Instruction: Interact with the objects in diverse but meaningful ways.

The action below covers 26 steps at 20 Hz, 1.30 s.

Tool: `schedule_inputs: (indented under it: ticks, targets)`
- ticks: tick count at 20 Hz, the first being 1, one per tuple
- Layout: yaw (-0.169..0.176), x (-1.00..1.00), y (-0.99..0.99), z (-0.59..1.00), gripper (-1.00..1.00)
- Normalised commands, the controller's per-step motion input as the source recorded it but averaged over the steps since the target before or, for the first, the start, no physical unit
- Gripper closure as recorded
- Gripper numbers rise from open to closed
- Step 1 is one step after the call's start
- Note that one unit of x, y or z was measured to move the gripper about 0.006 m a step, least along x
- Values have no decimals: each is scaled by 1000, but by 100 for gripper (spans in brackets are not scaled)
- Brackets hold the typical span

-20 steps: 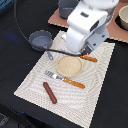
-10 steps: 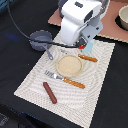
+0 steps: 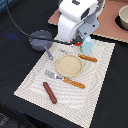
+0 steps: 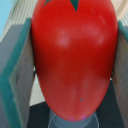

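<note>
Right now, going from the exterior view's left to its right, the grey saucepan (image 3: pixel 41 39) sits on the dark table, just off the edge of the pale striped placemat (image 3: pixel 35 82). Next, the brown sausage (image 3: pixel 50 92) lies near the mat's front edge, well apart from everything else. Then comes the orange-handled fork (image 3: pixel 65 79), lying just beside the round tan plate (image 3: pixel 69 65). The orange-handled knife (image 3: pixel 86 57) lies just past the plate on the far side.

Above the plate's far side hangs the big white robot arm (image 3: pixel 75 20). Its gripper (image 4: pixel 72 60) is clenched around the red tomato (image 4: pixel 75 57). In the wrist view the tomato fills the gap, and both grey fingers (image 4: pixel 17 75) press on its sides. From outside, only a small red bit (image 3: pixel 78 44) peeks out under the arm. The pale blue box (image 3: pixel 87 45) stands just beside it. Something pale and round shows right under the tomato in the wrist view; it is too blurry to be sure what it is.

What could go wrong? The tomato is smooth and round, so it could slip out of the flat fingers. If the arm goes down off-center, the tomato could bump the box and tip it over.
</note>
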Motion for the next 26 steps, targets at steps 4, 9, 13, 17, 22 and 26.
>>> schedule_inputs:
  ticks: [4,9,13,17,22,26]
  targets:
    - [0,-767,151,-124,100]
    - [0,-812,0,-341,100]
    - [0,-739,0,-223,100]
    - [0,-761,42,-174,100]
    - [0,-785,82,-143,100]
    - [0,-779,86,-117,100]
